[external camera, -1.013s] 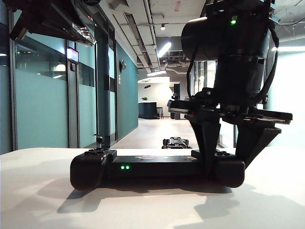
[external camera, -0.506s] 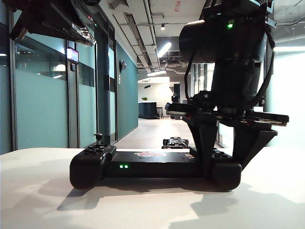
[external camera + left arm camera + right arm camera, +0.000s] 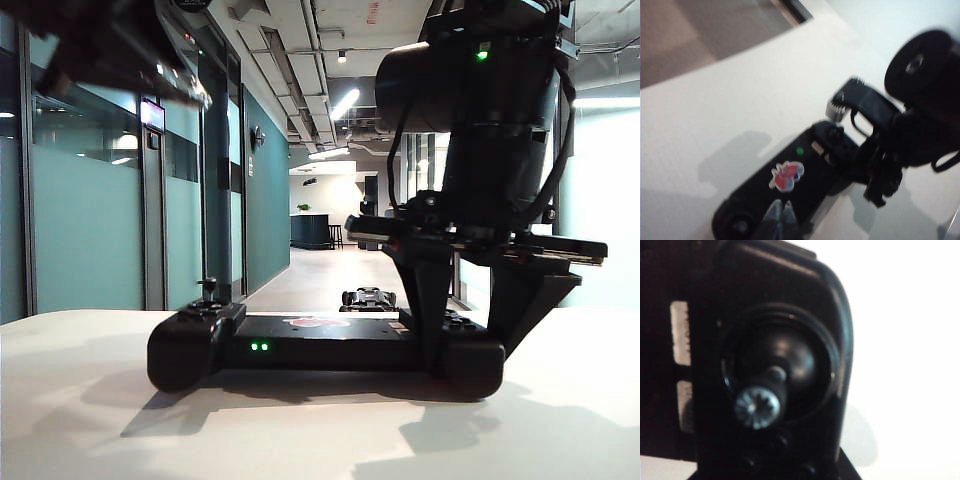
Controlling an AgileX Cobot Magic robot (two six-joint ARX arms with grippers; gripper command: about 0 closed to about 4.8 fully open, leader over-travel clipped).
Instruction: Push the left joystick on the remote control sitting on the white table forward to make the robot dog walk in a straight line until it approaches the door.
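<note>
The black remote control lies on the white table with two green lights lit. Its left joystick stands upright and untouched. My right gripper is shut on the controller's right end, one finger on each side. The right wrist view is filled by that end and its silver-capped thumbstick. My left gripper is shut and empty, hovering above the controller near its left end. In the exterior view the left arm is a blur at the upper left. The robot dog stands on the corridor floor beyond the table.
A corridor with teal glass walls runs away behind the table towards a bright far room. The table's far edge lies just behind the controller. A red and blue sticker marks the controller's middle.
The right gripper and the controller's right end have shifted slightly left. The left arm overhead is now blurred with motion. The robot dog has not moved.
</note>
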